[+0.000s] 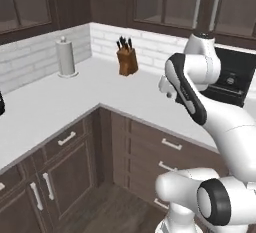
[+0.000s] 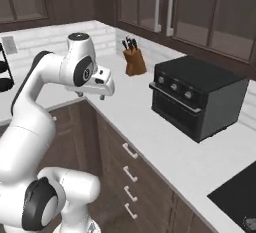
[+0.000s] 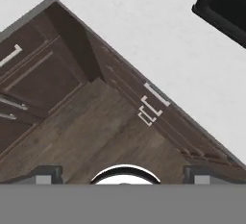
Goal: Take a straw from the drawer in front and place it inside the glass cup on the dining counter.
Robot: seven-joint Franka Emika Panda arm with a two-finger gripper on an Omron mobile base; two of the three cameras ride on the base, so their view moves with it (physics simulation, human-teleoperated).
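My gripper hangs high in front of the corner of the grey-white worktop, pointing down at the floor. It is open; its fingertips stand wide apart with nothing between them. Below it runs a stack of dark brown drawers, all shut, with short silver bar handles; the top drawer sits just under the worktop edge. Another shut drawer lies on the left run of cabinets. The straw is hidden. The glass cup and the dining counter are out of view.
A black toaster oven stands on the worktop to the right. A knife block and a paper towel roll stand by the brick wall. Upper cabinets hang overhead. Dark wood floor lies below.
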